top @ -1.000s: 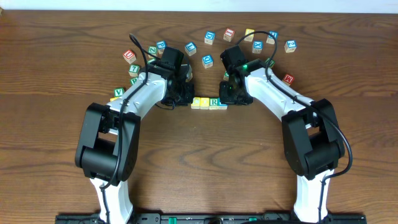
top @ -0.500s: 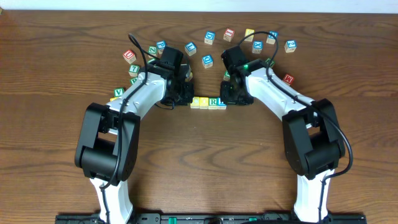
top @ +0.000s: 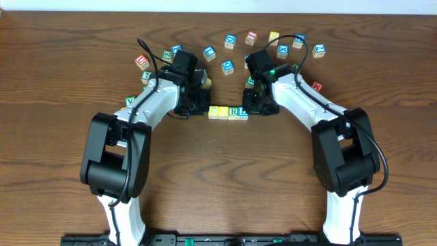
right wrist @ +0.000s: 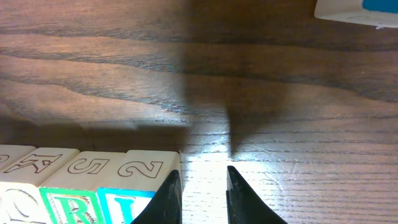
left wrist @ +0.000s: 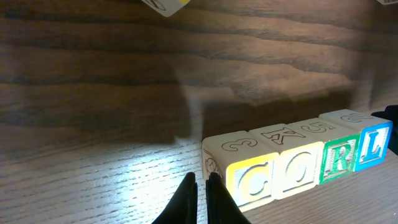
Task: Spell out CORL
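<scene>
The CORL cubes (left wrist: 305,163) stand in one touching row on the table (top: 218,178), reading C, O, R, L. The left gripper (left wrist: 200,182) is closed and empty just beside C; the right gripper (right wrist: 204,175), slightly open and empty, is just beside L

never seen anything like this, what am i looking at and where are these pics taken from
Two white robot arms, the left arm and right arm, work at a wooden table. One picture looks down from overhead; the other two come from a camera on each wrist, with its dark jaws at the bottom edge. Four wooden letter blocks stand in a touching row reading CORL, and loose blocks lie scattered behind. The left jaws are shut beside the C; the right jaws are slightly apart beside the L. Neither holds anything.
</scene>
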Available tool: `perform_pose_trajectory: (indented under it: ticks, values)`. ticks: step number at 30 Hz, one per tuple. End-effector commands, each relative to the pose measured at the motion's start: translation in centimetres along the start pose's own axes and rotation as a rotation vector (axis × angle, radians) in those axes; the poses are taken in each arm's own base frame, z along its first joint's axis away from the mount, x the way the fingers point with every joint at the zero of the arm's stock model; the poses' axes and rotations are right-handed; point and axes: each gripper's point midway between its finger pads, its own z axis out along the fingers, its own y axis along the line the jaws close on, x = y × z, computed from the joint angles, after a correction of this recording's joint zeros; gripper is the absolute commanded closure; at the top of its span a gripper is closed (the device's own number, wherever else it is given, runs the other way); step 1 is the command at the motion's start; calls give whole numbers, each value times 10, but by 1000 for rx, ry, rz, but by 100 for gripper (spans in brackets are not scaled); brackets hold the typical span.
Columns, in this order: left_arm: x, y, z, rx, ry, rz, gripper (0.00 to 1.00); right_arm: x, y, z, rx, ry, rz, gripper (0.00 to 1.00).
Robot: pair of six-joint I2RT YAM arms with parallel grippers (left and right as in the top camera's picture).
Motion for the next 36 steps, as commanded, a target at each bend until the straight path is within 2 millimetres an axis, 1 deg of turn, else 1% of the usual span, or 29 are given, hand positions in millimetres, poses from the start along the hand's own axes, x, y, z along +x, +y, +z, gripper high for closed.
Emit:
perform_pose_trajectory:
  ticks: [1,4,8,14,16,19,22,23,24,28,30,31,33,34,36]
  values:
    - [2,2,4,8,17,4,92,-2,1,-7,-10,-10,13,81]
    - [2,2,4,7,16,5,92,-2,-2,-7,-5,-8,18,81]
    - [1,4,4,-6,14,20,93,-2,-13,-8,32,-7,30,80]
    - [-1,19,1,-86,6,33,92,-8,-25,-9,48,-13,56,79]
    - [-3,25,-5,-116,11,45,92,-10,-28,-10,47,-17,52,79]
    - [-11,37,-24,-176,-2,53,93,-16,-29,-16,45,-26,41,80]
    - [-26,46,-57,-231,-55,67,93,-27,-29,-29,43,-54,39,81]
    - [-34,48,-76,-243,-90,66,93,-33,-31,-37,47,-73,40,80]
    - [-38,48,-88,-242,-113,69,92,-36,-31,-43,51,-87,42,80]
    - [-58,45,-158,-238,-274,52,91,-51,-29,-79,37,-160,-10,78]
    - [-62,44,-194,-237,-362,46,85,-55,-26,-100,24,-199,-41,76]
    - [-62,44,-212,-238,-405,42,78,-56,-25,-113,21,-226,-52,74]
    - [-59,44,-251,-243,-499,31,68,-58,-25,-137,19,-278,-56,68]
    - [-57,45,-269,-247,-541,26,58,-58,-25,-149,15,-302,-67,65]
    - [-50,47,-300,-257,-616,13,46,-56,-24,-178,8,-362,-88,57]
